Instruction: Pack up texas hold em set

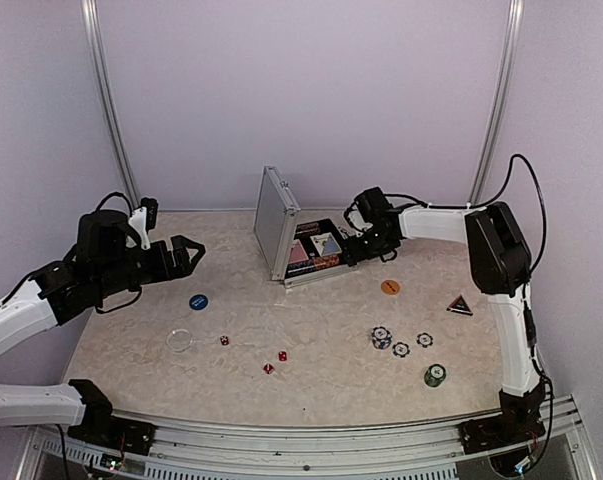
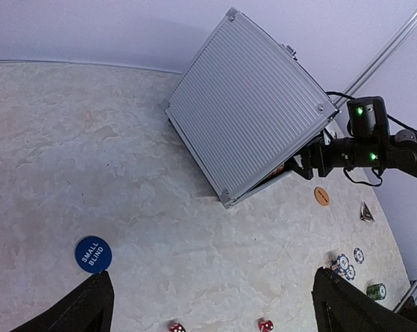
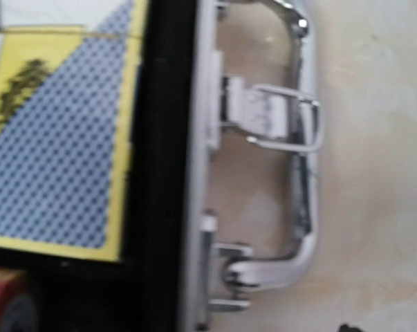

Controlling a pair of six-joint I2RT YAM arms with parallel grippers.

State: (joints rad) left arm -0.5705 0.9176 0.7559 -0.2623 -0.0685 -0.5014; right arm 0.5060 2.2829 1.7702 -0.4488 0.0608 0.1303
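Where legible, "SMALL BLIND" disc (image 2: 93, 254).

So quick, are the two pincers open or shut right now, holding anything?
Left pincer: open, holding nothing.
Right pincer, by the case: cannot tell.

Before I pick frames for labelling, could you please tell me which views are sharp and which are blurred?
Top external: sharp and evenly lit. Left wrist: sharp, though the wide lens bows the table edge behind the ribbed silver aluminium case. Right wrist: blurred close-up, smearing the chrome handle and blue-and-yellow card deck.
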